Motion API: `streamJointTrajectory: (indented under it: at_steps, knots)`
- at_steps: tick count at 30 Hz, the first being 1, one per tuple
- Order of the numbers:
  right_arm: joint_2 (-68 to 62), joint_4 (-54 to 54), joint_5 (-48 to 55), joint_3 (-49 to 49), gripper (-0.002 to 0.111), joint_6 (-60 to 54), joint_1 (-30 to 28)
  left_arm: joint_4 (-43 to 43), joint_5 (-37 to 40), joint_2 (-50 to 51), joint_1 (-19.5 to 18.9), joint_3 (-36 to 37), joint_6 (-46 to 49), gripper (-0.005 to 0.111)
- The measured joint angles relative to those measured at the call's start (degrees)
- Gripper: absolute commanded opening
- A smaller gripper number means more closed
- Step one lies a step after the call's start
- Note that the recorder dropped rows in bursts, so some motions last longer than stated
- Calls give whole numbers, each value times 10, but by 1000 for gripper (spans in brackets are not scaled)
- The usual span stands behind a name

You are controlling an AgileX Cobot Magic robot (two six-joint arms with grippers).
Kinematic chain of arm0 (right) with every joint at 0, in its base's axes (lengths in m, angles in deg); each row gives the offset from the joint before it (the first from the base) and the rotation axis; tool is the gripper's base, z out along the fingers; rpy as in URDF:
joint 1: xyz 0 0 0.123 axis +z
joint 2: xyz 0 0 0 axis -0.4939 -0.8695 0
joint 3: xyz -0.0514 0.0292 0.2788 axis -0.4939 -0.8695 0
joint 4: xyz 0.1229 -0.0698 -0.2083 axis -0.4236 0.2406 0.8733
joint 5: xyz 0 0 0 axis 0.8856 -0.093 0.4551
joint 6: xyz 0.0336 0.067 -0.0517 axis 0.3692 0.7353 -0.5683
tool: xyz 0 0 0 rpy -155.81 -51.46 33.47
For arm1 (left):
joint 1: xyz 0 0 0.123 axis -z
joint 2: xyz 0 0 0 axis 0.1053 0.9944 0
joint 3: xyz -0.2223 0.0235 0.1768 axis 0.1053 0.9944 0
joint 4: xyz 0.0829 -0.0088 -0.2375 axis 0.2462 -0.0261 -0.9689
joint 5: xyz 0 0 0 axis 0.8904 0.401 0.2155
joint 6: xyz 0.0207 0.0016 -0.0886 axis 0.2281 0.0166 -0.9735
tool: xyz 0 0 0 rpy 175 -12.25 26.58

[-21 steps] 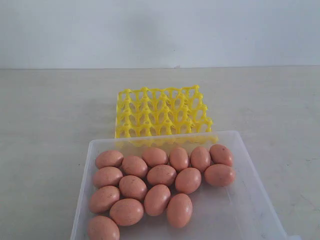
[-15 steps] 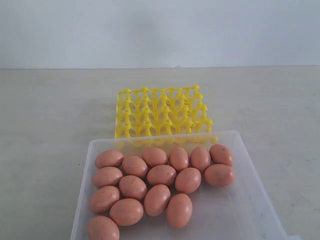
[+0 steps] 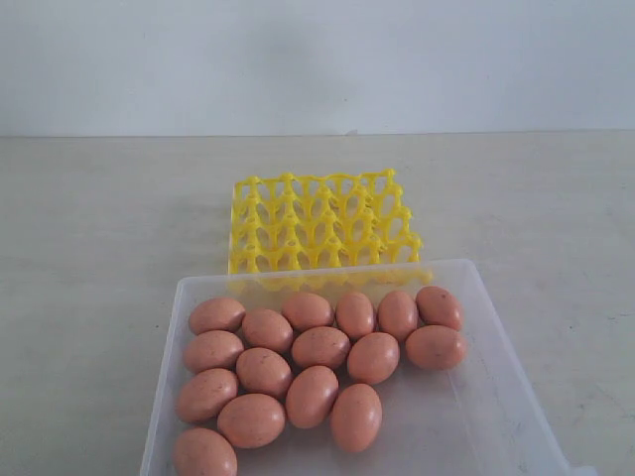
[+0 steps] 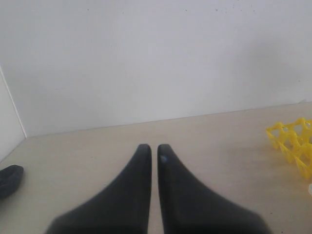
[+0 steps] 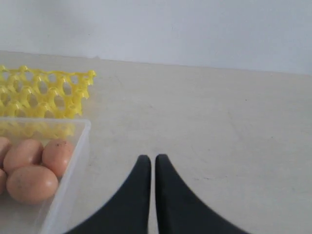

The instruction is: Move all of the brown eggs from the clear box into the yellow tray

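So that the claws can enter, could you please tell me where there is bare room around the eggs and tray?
Bare: the translucent rectangular plastic box right of the pinkish-brown oval eggs; the pale tabletop flanking the empty bright yellow lattice tray. Crowded: its left and middle, eggs packed together.

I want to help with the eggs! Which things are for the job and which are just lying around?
For the job: brown eggs, clear box, yellow tray, left pincer, right pincer.

Just lying about: a dark thing on the table, too cut off to name.
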Motion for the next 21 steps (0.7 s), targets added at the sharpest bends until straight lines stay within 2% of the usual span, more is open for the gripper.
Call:
streamJointTrajectory:
  at_steps: [2,4,6,8,10,11,14,17,19,21]
  knots:
    - [0,-72,-73,0,0,38,0,0,0,0,0,0,0,4]
    - [0,-224,-179,0,0,131,0,0,0,0,0,0,0,4]
    - [0,-314,-242,0,0,188,0,0,0,0,0,0,0,4]
    - [0,-356,-341,0,0,206,0,0,0,0,0,0,0,4]
    - [1,-413,-543,7,0,235,0,0,0,0,0,0,0,4]
    - [1,-442,-604,21,0,237,0,0,0,0,0,0,0,4]
    - [-36,-491,-708,108,0,179,0,0,0,0,0,0,0,4]
    - [-114,-460,-663,219,0,22,0,0,0,0,0,0,0,4]
    - [-184,-399,-550,304,0,-88,0,0,0,0,0,0,0,4]
    - [-279,-318,-371,407,0,-158,0,0,0,0,0,0,0,4]
